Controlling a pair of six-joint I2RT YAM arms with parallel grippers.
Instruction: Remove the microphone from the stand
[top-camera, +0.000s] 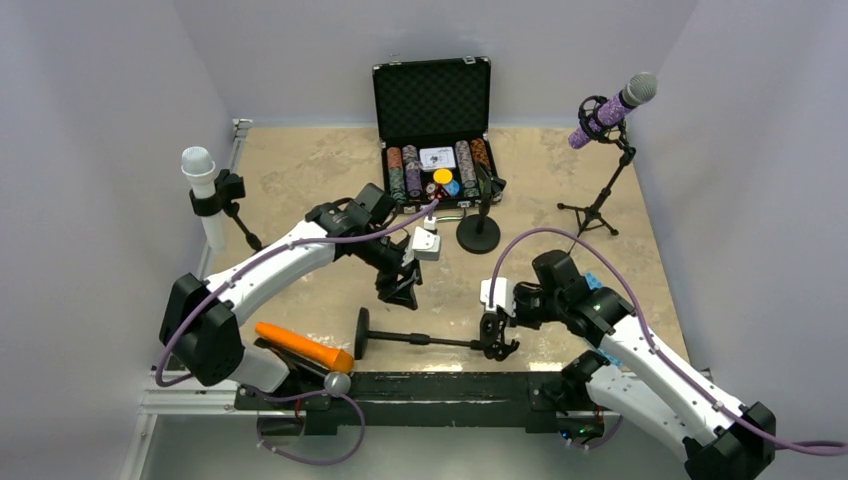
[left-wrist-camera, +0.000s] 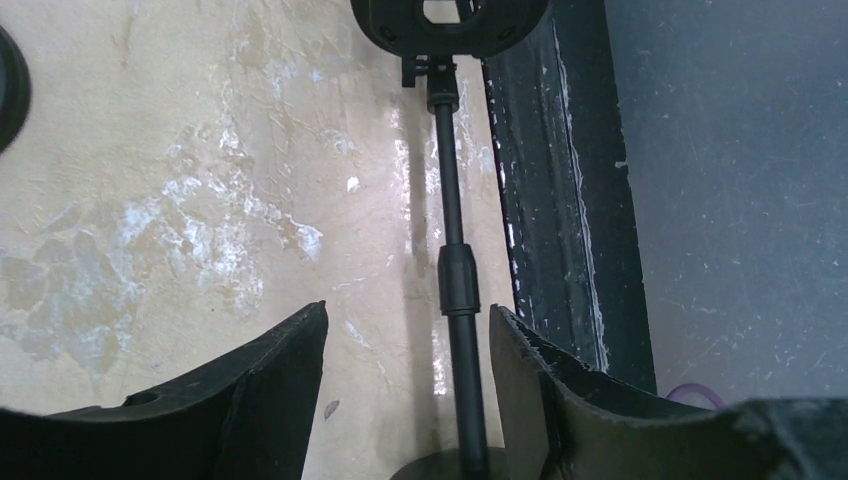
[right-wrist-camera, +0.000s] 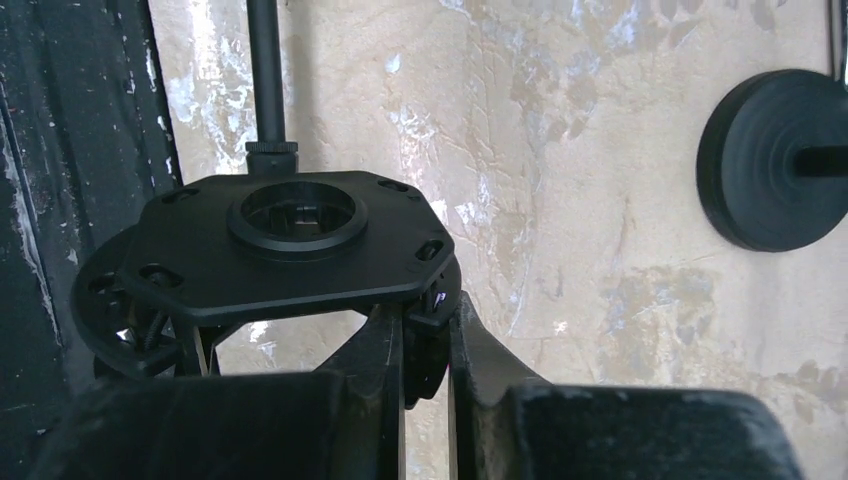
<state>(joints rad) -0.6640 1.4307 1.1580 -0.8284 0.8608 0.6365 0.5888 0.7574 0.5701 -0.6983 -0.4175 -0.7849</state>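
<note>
Seeing orange microphone (top-camera: 300, 346) lying nearest, at the desk (top-camera: 300, 180) front edge, just left of the fallen stand (top-camera: 420, 339). Got right fingers (right-wrist-camera: 378, 385) clamped shut on the stand's shock mount (right-wrist-camera: 290, 240). Left fingers (left-wrist-camera: 270, 390) open just beyond the stand, pole showing between.

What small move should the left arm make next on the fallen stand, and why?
Probably lower the left gripper and close it on the pole. Its open fingers straddle the pole, and the right gripper is shut on the empty shock mount, so a second grip would steady the stand.
</note>
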